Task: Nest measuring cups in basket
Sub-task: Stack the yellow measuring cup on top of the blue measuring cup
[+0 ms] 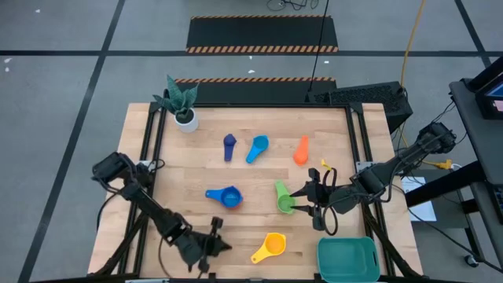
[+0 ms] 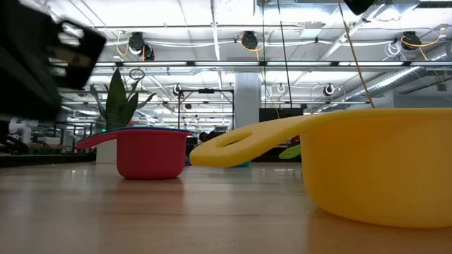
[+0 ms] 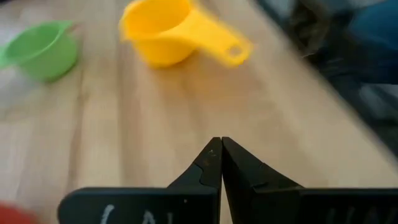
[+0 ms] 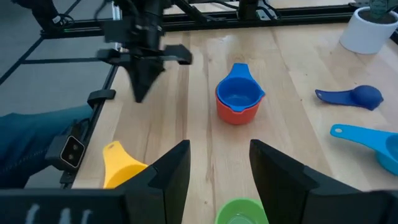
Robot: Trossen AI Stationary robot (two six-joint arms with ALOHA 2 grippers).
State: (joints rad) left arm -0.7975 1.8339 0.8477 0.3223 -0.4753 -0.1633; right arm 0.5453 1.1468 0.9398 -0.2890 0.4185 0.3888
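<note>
The right gripper (image 1: 302,196), fingers spread, hovers well above the small green plastic measuring cup (image 1: 284,198) mid-table. The left gripper (image 1: 218,245), fingers pressed together, hangs near the front edge, left of the yellow plastic cup (image 1: 269,247). The teal rectangular plastic basket (image 1: 346,259) sits at the near right corner. A blue cup (image 4: 237,93) rests inside a red one (image 4: 236,114). Navy (image 1: 229,145), light blue (image 1: 257,148) and orange (image 1: 302,149) cups lie farther back, by a white plant pot (image 1: 186,119). In the low view the green cup is mostly hidden.

A robotics lab or workshop hall: a wooden table (image 1: 259,177) on grey taped floor, hazard-striped mats (image 1: 262,34), and exposed ceiling lights and ducts (image 2: 247,39).
</note>
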